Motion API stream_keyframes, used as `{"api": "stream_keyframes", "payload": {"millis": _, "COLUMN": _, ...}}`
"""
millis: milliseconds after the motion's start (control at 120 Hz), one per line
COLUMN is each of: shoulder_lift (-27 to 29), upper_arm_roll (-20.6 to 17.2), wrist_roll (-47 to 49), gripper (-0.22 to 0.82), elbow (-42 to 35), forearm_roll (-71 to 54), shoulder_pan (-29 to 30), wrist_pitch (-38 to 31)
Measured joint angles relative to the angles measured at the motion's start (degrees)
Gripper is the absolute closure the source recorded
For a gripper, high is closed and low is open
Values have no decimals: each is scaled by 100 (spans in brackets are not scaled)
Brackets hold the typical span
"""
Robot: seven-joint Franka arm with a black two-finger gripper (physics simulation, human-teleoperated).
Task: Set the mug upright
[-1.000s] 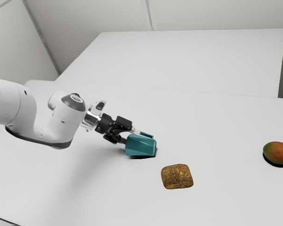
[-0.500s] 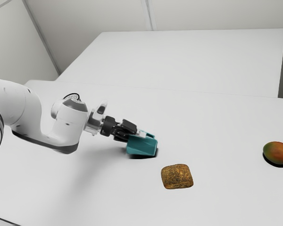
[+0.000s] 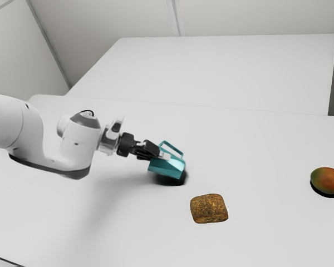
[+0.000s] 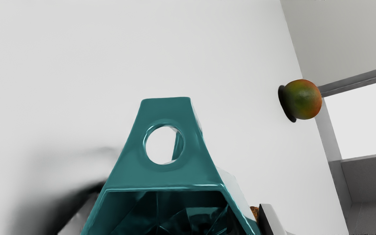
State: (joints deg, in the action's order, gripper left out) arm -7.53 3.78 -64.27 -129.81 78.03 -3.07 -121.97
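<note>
In the exterior view, my gripper holds the teal mug near its rim. The mug is tilted, handle raised on its upper side, base toward the exterior view's right, with a dark shadow beneath. In the wrist view, the mug shows its open mouth and a handle with a round hole. The fingers of my gripper are closed on its wall near the rim. The mug's lower part is out of sight there.
A brown, rough-surfaced lump lies close to the mug on the white table. Farther off, toward the exterior view's right, rests a red-green mango, also seen near the table edge as the mango in the wrist view.
The mug has risen slightly and tipped, its handle swinging up and its shadow showing more below. My gripper has gone from beside the mug to gripping it, and has lifted a little.
</note>
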Motion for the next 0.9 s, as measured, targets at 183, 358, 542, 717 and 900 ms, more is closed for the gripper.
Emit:
{"api": "stream_keyframes", "payload": {"millis": 183, "shoulder_lift": 378, "upper_arm_roll": 1, "wrist_roll": -32, "gripper": 77, "elbow": 12, "forearm_roll": -259, "shoulder_pan": -49, "wrist_pitch": -14}}
{"api": "stream_keyframes", "payload": {"millis": 358, "shoulder_lift": 665, "upper_arm_roll": 0, "wrist_roll": 260, "gripper": 78, "elbow": 231, "forearm_roll": -1447, "shoulder_pan": -55, "wrist_pitch": -25}}
{"api": "stream_keyframes", "payload": {"millis": 542, "shoulder_lift": 812, "upper_arm_roll": -80, "wrist_roll": 974, "gripper": 78, "elbow": 613, "forearm_roll": -3531, "shoulder_pan": 1, "wrist_pitch": 39}}
{"api": "stream_keyframes", "payload": {"millis": 717, "shoulder_lift": 881, "upper_arm_roll": -184, "wrist_roll": 1782, "gripper": 78, "elbow": 758, "forearm_roll": -5115, "shoulder_pan": 68, "wrist_pitch": 166}}
{"api": "stream_keyframes", "payload": {"millis": 900, "shoulder_lift": 910, "upper_arm_roll": -305, "wrist_roll": 2676, "gripper": 77, "elbow": 754, "forearm_roll": -6289, "shoulder_pan": 69, "wrist_pitch": 246}}
